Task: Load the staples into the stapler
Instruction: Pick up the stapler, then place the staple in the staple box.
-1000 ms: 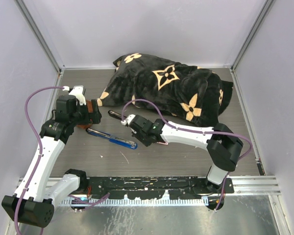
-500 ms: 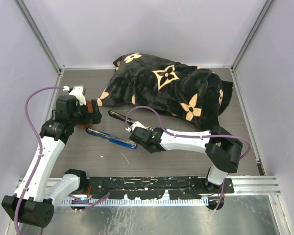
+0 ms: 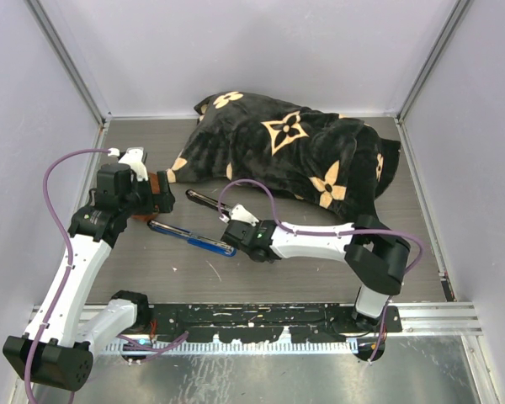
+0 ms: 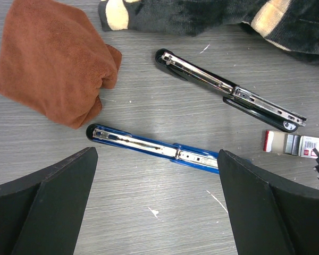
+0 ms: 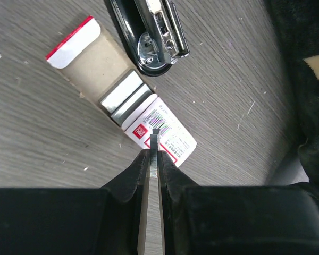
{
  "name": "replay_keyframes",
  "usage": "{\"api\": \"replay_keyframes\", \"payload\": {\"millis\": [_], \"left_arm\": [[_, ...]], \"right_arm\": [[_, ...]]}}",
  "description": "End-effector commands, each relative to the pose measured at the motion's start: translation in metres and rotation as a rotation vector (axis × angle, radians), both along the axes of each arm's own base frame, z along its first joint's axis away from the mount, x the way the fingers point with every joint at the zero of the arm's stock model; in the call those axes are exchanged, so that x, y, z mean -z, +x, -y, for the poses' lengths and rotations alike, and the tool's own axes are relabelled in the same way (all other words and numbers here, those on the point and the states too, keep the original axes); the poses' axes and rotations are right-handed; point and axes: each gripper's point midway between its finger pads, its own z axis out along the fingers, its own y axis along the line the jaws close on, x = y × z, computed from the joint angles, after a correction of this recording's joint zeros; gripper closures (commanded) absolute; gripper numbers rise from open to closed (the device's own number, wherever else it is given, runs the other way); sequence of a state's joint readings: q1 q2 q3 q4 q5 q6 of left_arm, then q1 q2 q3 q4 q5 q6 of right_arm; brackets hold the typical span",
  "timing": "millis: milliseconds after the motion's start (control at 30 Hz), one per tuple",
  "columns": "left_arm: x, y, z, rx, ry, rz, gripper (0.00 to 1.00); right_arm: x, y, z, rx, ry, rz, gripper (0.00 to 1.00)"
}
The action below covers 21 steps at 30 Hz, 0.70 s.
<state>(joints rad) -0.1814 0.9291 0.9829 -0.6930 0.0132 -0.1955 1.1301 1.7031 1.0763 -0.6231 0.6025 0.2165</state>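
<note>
**Q:** What is on your left?

**A:** My left gripper [image 4: 157,154] hangs spread wide with nothing between its fingers [image 4: 48,207]. It is above the grey wood-grain table [image 3: 320,269]. Under it, at the far left, lies a crumpled brown cloth [image 4: 53,58].

**Q:** And toward the middle?

**A:** Just right of the cloth is a blue stapler [image 4: 149,144], opened out flat with its metal channel facing up. Beyond it is a black stapler [image 4: 228,90], also opened flat and lying on the same slant. The two are apart.

**Q:** Where are the staples?

**A:** The staples [image 5: 122,93] lie on the table just beside the right-hand end of the black stapler. They sit to the right of the blue one. The little box is open. Its red-edged flap is folded back, grey blocks show in the cardboard tray, and the barcoded white-and-red end points toward my right wrist.

**Q:** And your right side?

**A:** My right gripper [image 5: 154,151] is low over that barcoded end. Its jaws are pinched nearly together on a thin grey ribbed strip [image 5: 153,164], held on edge. Whether the strip's tip touches the box, I cannot tell. Behind it all, a black blanket [image 3: 295,151] with tan flowers is heaped at the back right.
</note>
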Motion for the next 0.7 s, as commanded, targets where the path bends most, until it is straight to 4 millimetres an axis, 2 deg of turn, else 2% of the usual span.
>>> {"api": "replay_keyframes", "payload": {"millis": [0,367,667], "left_arm": [[-0.012,0.003,0.002,0.003,-0.018,0.053,0.02],[-0.012,0.003,0.001,0.001,-0.017,0.054,0.02],[-0.013,0.003,0.001,0.001,-0.015,0.057,0.02]], "right_arm": [[-0.012,0.022,0.0,0.038,-0.041,0.1,0.83],[-0.002,0.035,-0.005,0.039,-0.086,0.124,0.83],[0.008,0.03,-0.015,0.024,-0.043,0.067,0.73]]}}
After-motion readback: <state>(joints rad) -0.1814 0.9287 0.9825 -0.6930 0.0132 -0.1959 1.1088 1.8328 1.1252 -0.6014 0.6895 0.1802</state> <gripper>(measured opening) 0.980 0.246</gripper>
